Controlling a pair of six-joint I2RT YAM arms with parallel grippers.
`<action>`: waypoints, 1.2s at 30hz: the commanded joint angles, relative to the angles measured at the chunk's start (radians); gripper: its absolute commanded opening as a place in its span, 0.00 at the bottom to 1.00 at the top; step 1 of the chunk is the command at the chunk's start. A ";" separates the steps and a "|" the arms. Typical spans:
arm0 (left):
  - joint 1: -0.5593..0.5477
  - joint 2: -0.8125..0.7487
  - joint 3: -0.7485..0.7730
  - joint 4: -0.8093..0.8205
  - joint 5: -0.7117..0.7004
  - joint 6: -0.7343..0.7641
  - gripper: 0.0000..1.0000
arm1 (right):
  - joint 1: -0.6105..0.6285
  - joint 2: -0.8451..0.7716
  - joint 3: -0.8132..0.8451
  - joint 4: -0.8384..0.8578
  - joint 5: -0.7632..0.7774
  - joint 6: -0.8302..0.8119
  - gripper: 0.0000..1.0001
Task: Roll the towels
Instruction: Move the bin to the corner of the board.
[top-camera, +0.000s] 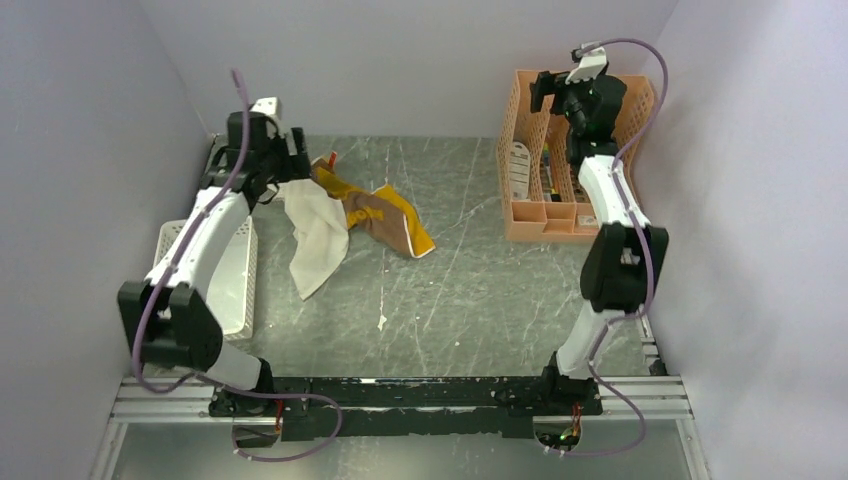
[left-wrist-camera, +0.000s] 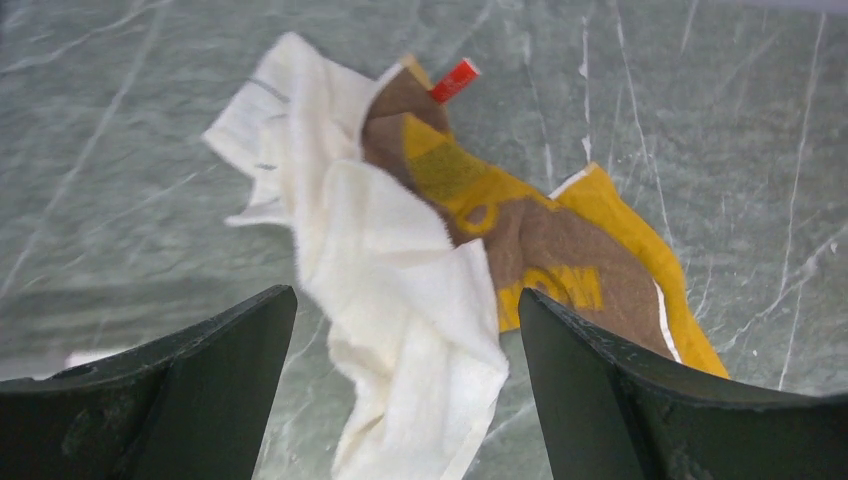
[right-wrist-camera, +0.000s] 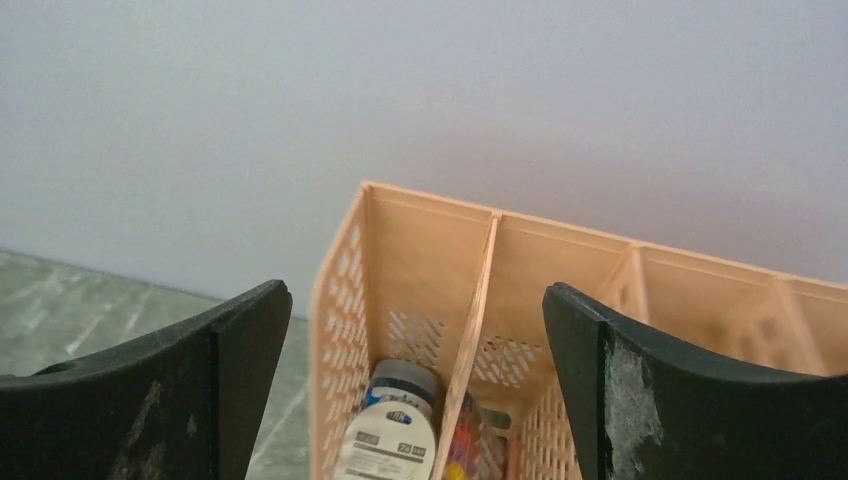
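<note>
Two towels lie crumpled and overlapping on the grey marbled table at the back left. The cream-white towel (top-camera: 318, 232) (left-wrist-camera: 400, 290) drapes partly over the mustard-yellow and brown towel (top-camera: 388, 215) (left-wrist-camera: 570, 250), which has a red object sticking out from under its far end. My left gripper (top-camera: 296, 160) (left-wrist-camera: 405, 300) hangs open high above the towels' left end, the white towel showing between its fingers. My right gripper (top-camera: 541, 90) (right-wrist-camera: 415, 290) is raised high at the back right, open and empty, over the orange basket.
An orange slotted basket (top-camera: 528, 215) (right-wrist-camera: 430, 240) with dividers stands at the back right, holding a bottle (right-wrist-camera: 395, 425) and small items. A white slotted basket (top-camera: 238, 285) sits by the left wall. Walls close in on three sides.
</note>
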 joint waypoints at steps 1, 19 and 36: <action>0.075 -0.136 -0.122 -0.063 -0.047 -0.053 0.94 | 0.114 -0.263 -0.204 0.163 0.192 0.001 1.00; 0.163 -0.324 -0.331 -0.181 -0.162 -0.059 0.94 | 0.685 0.004 -0.442 -0.040 0.151 0.011 0.96; 0.269 0.040 -0.250 -0.136 -0.182 0.085 0.82 | 0.688 0.070 -0.445 -0.190 0.145 0.006 0.55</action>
